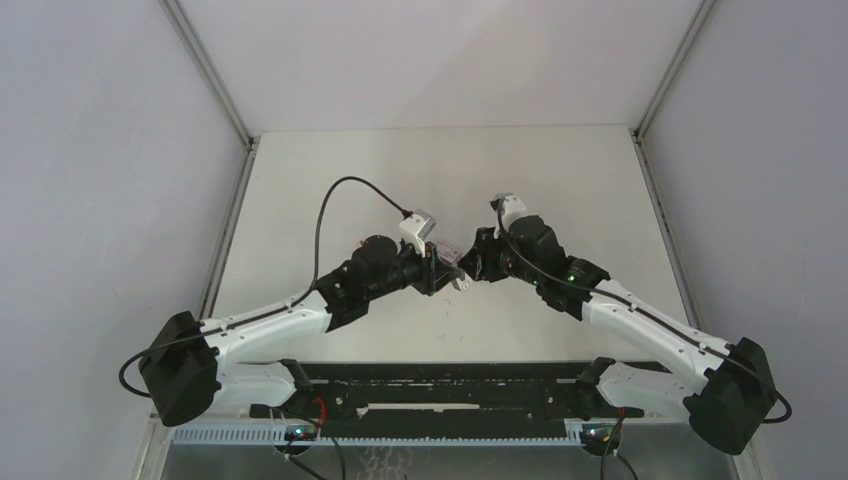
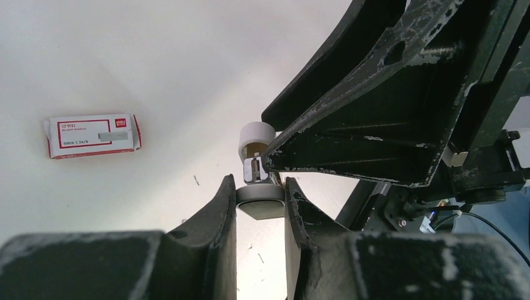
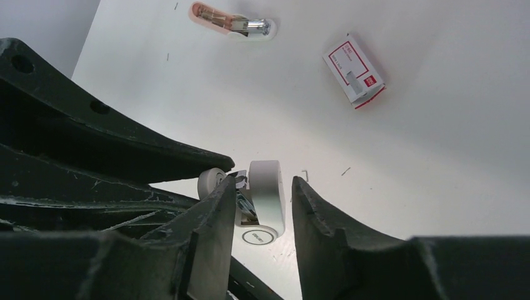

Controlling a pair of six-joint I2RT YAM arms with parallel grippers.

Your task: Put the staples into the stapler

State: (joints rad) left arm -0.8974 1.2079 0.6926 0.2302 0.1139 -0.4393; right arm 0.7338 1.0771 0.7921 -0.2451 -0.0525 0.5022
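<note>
The stapler point(image 3: 267, 194) is a small white one with a round grey end point(image 2: 259, 206), and it is held up well above the table where both arms meet point(image 1: 462, 282). My left gripper point(image 2: 259, 184) is shut on that grey end, a finger pressed to each side. My right gripper point(image 3: 262, 182) stands open around the stapler's white body; its left finger is against the stapler and its right finger stands off with a gap. The staples point(image 2: 92, 135), a flat red-and-white box, lie on the table apart from both grippers, also visible as the staples point(image 3: 354, 70) in the right wrist view.
A small pink-and-white clip-like thing with a metal end point(image 3: 231, 22) lies farther back on the table. A few loose staples point(image 3: 305, 175) are scattered on the white surface. Grey walls close in the table on both sides.
</note>
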